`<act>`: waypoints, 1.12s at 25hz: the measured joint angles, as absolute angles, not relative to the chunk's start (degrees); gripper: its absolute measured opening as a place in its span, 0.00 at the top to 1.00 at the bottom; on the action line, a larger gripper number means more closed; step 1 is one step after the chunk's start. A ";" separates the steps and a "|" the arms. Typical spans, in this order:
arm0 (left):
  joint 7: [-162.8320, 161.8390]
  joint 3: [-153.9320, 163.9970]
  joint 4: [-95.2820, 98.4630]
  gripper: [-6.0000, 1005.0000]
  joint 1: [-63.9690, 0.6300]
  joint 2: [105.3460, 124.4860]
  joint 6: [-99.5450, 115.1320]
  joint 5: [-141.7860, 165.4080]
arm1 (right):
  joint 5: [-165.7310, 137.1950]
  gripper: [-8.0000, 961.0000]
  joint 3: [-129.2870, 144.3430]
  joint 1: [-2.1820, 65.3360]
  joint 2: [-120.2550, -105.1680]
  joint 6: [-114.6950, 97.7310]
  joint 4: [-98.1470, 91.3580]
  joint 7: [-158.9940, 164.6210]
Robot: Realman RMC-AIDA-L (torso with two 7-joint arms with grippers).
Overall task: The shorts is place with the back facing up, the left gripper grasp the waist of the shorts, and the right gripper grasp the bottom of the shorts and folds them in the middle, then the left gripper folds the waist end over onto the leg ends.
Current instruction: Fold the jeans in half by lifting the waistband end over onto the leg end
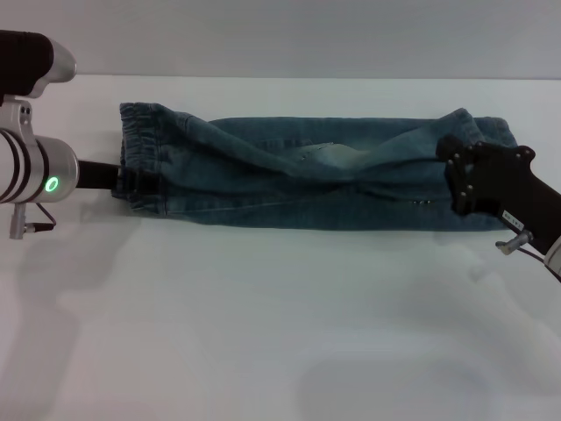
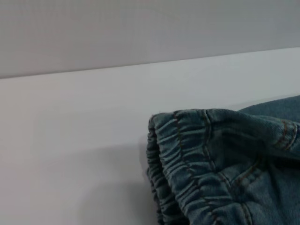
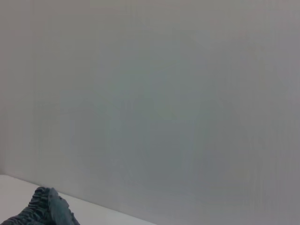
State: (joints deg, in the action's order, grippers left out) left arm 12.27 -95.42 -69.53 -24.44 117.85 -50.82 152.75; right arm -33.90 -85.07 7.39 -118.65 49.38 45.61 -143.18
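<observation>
The blue denim shorts (image 1: 298, 175) lie folded lengthwise in a long strip across the white table (image 1: 280, 333). The ruffled waist of the shorts (image 1: 140, 140) is at the left end and fills the lower right of the left wrist view (image 2: 197, 159). My left gripper (image 1: 127, 180), with the green ring, is open at the near corner of that waist. My right gripper (image 1: 478, 175) sits over the bottom of the shorts (image 1: 491, 132) at the right end, its black body hiding the hems beneath. A small bunch of denim (image 3: 47, 208) shows in the right wrist view.
A pale wall (image 1: 280, 35) rises behind the table's far edge. The bare white tabletop stretches between the shorts and the front edge.
</observation>
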 joint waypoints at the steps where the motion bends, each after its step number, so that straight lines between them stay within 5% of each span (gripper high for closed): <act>1: 12.27 -95.42 -69.53 0.19 -24.44 117.85 -50.82 152.75 | -33.90 0.99 -85.08 7.41 -118.65 49.37 45.61 -143.17; 28: 11.67 -94.92 -66.97 0.20 -26.14 118.00 -51.72 153.10 | -34.02 0.99 -84.79 6.76 -118.65 49.76 45.64 -143.09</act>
